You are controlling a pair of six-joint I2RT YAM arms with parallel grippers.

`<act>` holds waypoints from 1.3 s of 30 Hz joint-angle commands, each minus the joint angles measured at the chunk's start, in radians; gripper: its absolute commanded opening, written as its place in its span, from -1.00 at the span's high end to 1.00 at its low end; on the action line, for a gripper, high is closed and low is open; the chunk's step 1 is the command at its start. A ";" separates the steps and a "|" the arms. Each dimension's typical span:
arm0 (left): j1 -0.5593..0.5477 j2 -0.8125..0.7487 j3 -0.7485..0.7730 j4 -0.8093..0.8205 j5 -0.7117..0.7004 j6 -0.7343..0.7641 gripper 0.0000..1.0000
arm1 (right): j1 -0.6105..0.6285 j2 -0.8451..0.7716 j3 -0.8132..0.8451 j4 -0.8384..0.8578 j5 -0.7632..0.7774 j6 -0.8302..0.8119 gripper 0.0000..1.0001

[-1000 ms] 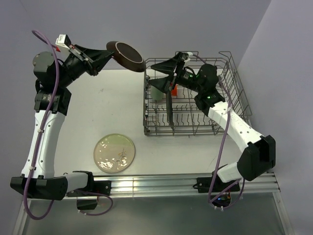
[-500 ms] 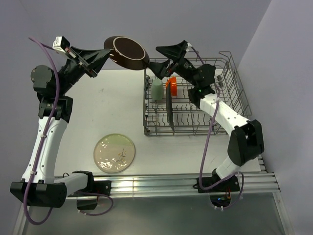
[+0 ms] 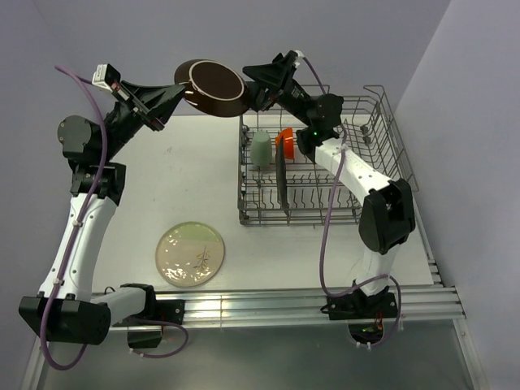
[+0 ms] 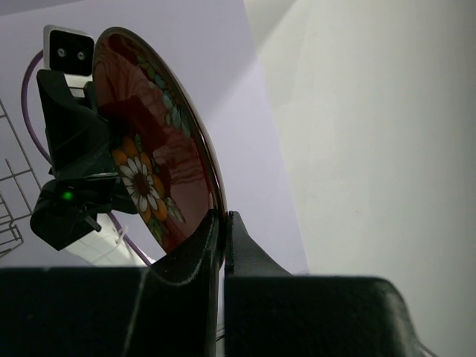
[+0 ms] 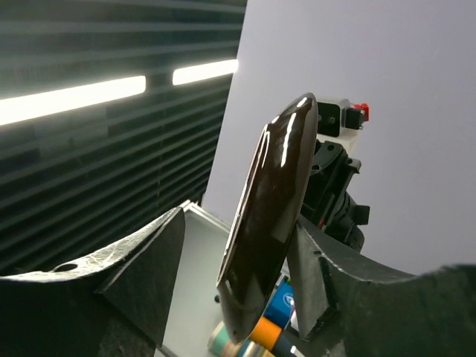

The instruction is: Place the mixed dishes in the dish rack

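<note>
Your left hand (image 3: 184, 91) is pinching the red plate (image 3: 214, 84) by its rim, with both fingers pressed onto the edge. It holds the plate in the air over the far edge of the tabletop (image 3: 179, 175), just left of the far left corner of the rack (image 3: 302, 214). The plate stands on edge and tilted. Its flowered face is toward the left wrist camera and its dark glossy underside toward the right one.

Your right hand (image 3: 250, 86) is up at the plate's opposite side with its fingers spread, and the plate's rim sits between them. In the right wrist view one finger stands clearly apart from the plate. Whether the other touches it, you cannot tell from here.

Inside the rack, the green cup (image 3: 260, 150) sits at the far left, with the orange bowl (image 3: 284, 140) just beside it. The black plate (image 3: 281, 180) stands upright among the tines in front of them. The cream plate (image 3: 189, 253) lies flat on the tabletop near its front edge, well apart from the rack.
</note>
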 commanded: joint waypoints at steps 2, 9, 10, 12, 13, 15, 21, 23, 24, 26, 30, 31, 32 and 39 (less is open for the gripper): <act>-0.018 0.007 0.008 0.123 0.014 -0.028 1.00 | 0.017 0.043 0.110 0.172 -0.030 0.338 -0.15; -0.027 0.042 -0.018 0.168 0.037 -0.054 1.00 | 0.017 0.066 0.153 0.219 -0.070 0.388 0.68; -0.027 0.051 -0.024 0.184 0.045 -0.063 1.00 | 0.016 0.066 0.148 0.231 -0.076 0.395 0.84; -0.027 0.059 -0.059 0.255 0.060 -0.101 1.00 | 0.014 0.060 0.133 0.239 -0.085 0.396 1.00; -0.027 0.067 -0.078 0.301 0.065 -0.120 0.86 | 0.011 0.059 0.127 0.245 -0.091 0.396 1.00; -0.027 0.072 -0.140 0.448 0.082 -0.178 -0.62 | 0.000 0.048 0.108 0.248 -0.111 0.385 1.00; 0.005 -0.039 -0.213 0.119 0.152 0.019 -0.98 | -0.110 -0.038 0.009 0.140 -0.205 0.271 1.00; 0.030 -0.065 -0.158 -0.138 0.142 0.254 -0.99 | -0.171 -0.084 -0.030 0.110 -0.229 0.220 1.00; 0.056 -0.068 -0.115 -0.507 0.076 0.352 -0.98 | -0.193 -0.101 -0.059 0.077 -0.257 0.203 1.00; 0.074 -0.036 0.054 -0.852 -0.040 0.648 -0.99 | -0.263 -0.162 -0.093 -0.003 -0.292 0.104 1.00; 0.073 0.099 0.286 -1.377 -0.378 0.931 -0.98 | -0.345 -0.274 -0.027 -0.654 -0.392 -0.305 1.00; 0.073 0.102 0.298 -1.430 -0.424 0.987 -0.98 | -0.349 -0.300 0.016 -0.822 -0.378 -0.549 1.00; 0.071 0.099 0.292 -1.441 -0.511 1.007 -0.99 | -0.352 -0.306 0.142 -1.009 -0.349 -0.676 1.00; -0.027 0.041 0.119 -1.437 -0.750 1.070 -0.93 | -0.360 -0.266 0.568 -1.982 0.066 -1.323 1.00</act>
